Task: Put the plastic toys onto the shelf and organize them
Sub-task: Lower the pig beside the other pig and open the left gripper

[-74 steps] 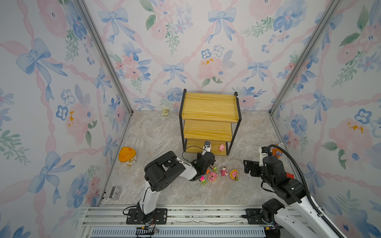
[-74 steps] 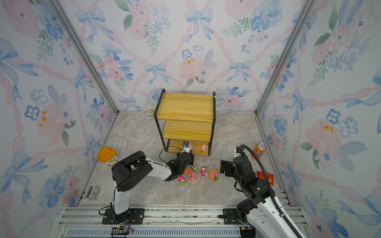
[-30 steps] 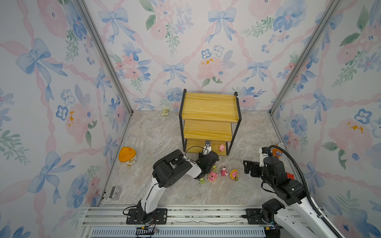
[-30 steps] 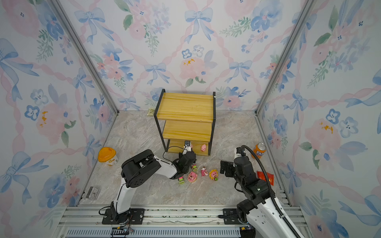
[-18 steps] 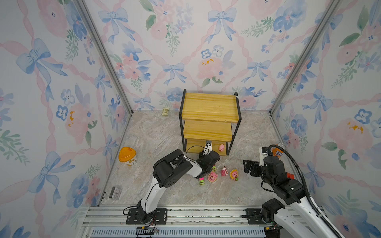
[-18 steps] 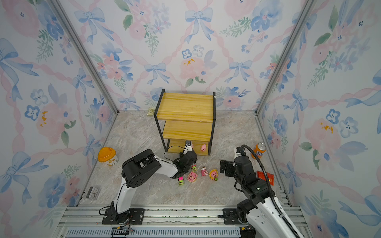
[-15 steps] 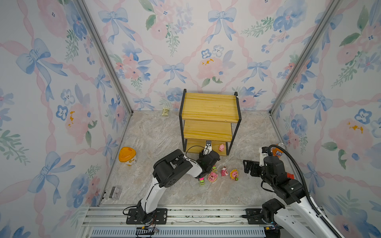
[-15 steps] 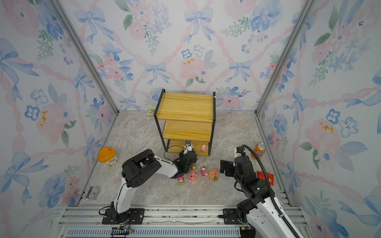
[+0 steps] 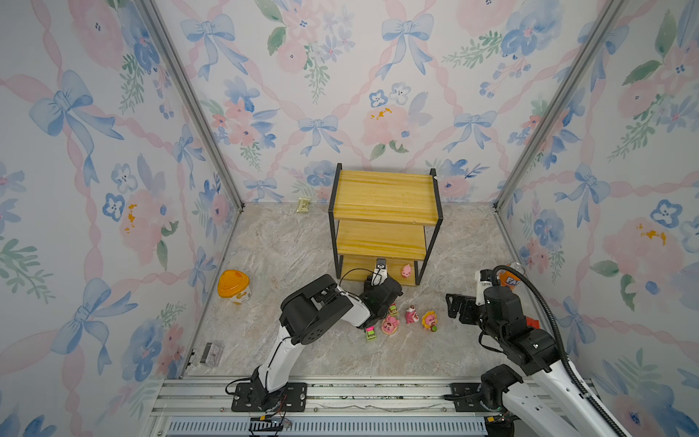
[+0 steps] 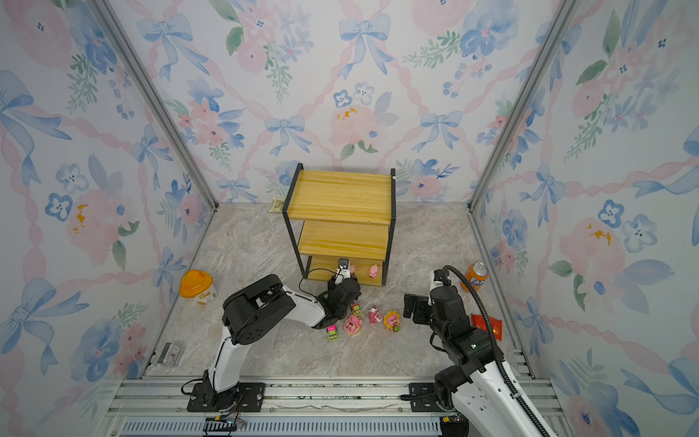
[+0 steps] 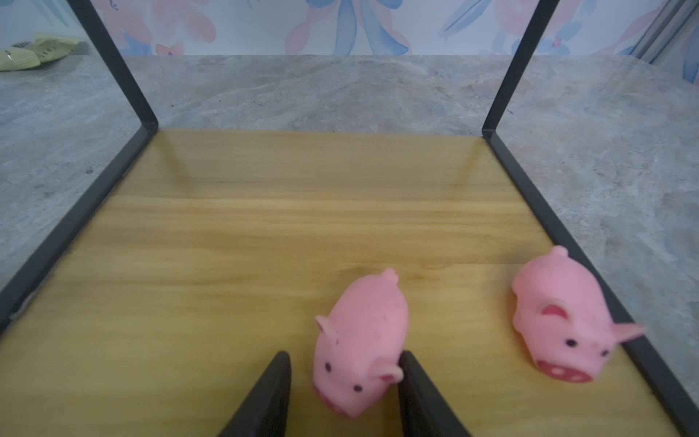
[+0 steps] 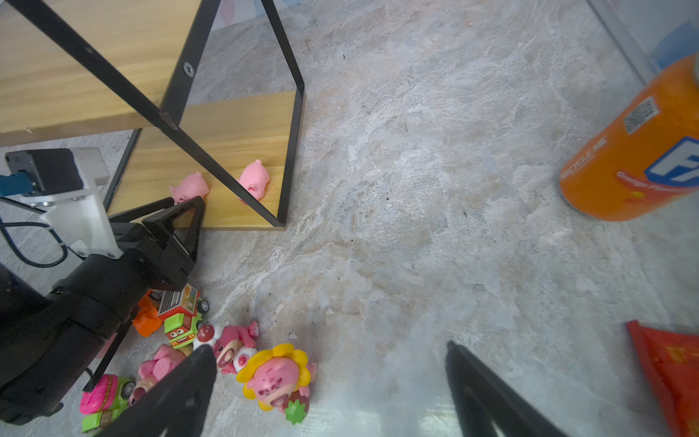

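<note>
An orange soda can (image 12: 635, 151) and a red packet (image 12: 673, 374) sit near the right gripper (image 12: 327, 346); an orange-lidded tub (image 9: 233, 286) stands well apart from the left gripper (image 11: 344, 353).

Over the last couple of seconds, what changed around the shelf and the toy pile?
The left gripper stayed at the bottom board of the shelf and opened, leaving a pink pig there beside the second pig. The right gripper stayed open in place; the floor toys stayed put.
</note>
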Controlling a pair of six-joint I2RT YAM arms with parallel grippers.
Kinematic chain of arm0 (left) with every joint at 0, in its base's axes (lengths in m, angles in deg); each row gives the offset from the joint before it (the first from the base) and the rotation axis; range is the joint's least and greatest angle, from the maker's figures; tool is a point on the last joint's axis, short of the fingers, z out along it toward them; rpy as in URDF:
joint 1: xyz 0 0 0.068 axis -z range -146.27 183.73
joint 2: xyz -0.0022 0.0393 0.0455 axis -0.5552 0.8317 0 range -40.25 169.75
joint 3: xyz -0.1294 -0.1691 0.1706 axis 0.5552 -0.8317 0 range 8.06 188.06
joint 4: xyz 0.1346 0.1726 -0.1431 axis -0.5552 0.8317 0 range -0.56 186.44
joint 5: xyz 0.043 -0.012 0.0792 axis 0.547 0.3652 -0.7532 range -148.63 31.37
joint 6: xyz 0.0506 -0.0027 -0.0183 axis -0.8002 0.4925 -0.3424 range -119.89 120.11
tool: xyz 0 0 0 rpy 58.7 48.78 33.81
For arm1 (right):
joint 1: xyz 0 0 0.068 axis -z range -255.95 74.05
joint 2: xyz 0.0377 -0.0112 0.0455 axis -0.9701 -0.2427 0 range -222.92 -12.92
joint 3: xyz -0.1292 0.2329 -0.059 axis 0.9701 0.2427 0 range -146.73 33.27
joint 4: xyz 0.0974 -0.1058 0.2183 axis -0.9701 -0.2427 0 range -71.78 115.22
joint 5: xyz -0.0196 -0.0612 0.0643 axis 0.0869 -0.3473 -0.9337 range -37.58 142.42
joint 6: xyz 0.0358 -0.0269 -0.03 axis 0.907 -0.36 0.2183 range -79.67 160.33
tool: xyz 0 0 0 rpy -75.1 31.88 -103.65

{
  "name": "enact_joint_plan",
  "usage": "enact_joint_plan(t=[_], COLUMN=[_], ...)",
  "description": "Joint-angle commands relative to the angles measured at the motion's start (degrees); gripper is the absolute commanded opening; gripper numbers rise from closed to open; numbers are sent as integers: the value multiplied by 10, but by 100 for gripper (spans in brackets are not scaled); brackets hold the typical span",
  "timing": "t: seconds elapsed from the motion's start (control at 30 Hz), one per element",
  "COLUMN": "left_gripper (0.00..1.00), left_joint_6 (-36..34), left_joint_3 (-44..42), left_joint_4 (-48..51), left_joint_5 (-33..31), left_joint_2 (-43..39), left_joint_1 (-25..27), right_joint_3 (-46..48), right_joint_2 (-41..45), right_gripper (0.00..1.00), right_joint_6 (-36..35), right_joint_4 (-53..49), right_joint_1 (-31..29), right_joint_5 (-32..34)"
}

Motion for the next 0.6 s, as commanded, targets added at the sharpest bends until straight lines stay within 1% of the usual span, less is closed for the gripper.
enact_joint_plan(t=[0.0, 0.1, 0.2, 0.23, 0.27, 0.47, 0.57], left_gripper=[50, 55, 58, 62, 69, 75, 74], left_joint_6=[-2, -3, -4, -4, -4, -8, -15], left_joint_3=[-15, -13, -12, -12, -12, -14, -21], left_joint_4=[18, 18, 18, 17, 18, 18, 17], left_joint_5=[-6, -9, -10, -11, -14, -21, -44], left_joint_2=[-9, -10, -9, -9, -10, -15, -24], left_joint_1=[1, 2, 3, 3, 3, 5, 15], right_joint_3=[5, 5, 5, 5, 5, 4, 4], right_joint_2=[5, 6, 6, 5, 5, 6, 7], right_gripper=[97, 98, 99, 99, 99, 100, 100], right_joint_6=[-4, -4, -4, -4, -3, -5, -4], right_joint_4=[0, 0, -1, -1, -1, -1, -2], right_joint_1=[6, 6, 5, 6, 6, 6, 5], right_joint_5=[-6, -9, -10, -10, -11, -12, -12])
